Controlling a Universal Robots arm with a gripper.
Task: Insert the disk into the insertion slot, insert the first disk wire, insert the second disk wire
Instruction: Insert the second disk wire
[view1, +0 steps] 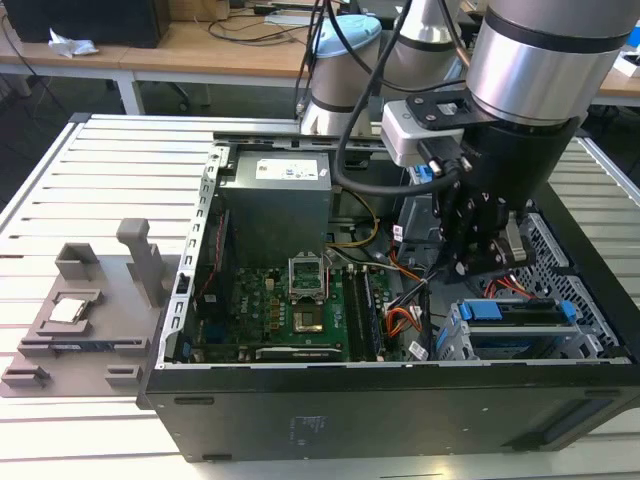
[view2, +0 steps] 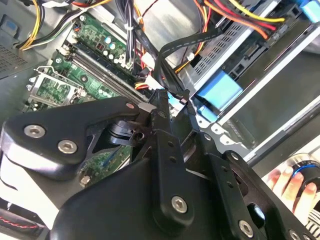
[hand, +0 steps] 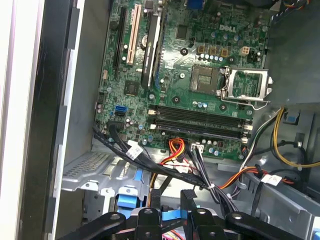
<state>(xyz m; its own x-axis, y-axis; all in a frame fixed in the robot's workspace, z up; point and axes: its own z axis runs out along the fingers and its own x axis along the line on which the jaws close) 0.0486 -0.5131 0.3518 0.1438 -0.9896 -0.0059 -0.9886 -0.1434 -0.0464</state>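
Note:
An open computer case (view1: 400, 400) lies on a slatted table. The insertion slot (view1: 452, 338), a perforated silver cage, stands at the case's front on the exterior view's right. The disk's blue carrier (view1: 497, 311) sits inside it. My gripper (view1: 478, 262) hangs just above and behind the cage. In the second wrist view my gripper (view2: 174, 103) is part open at a black disk wire (view2: 176, 47), close to the blue carrier (view2: 217, 92). In the first wrist view my fingertips (hand: 156, 195) hover over the cage (hand: 95, 165) and a bundle of black wires (hand: 150, 162).
The green motherboard (view1: 290, 310) fills the case floor, with the grey power supply (view1: 275, 200) behind it. Orange, red and yellow cables (view1: 400, 320) run beside the cage. A grey fixture (view1: 90, 320) lies on the table at the exterior view's left. A hand (view2: 295, 180) rests outside the case.

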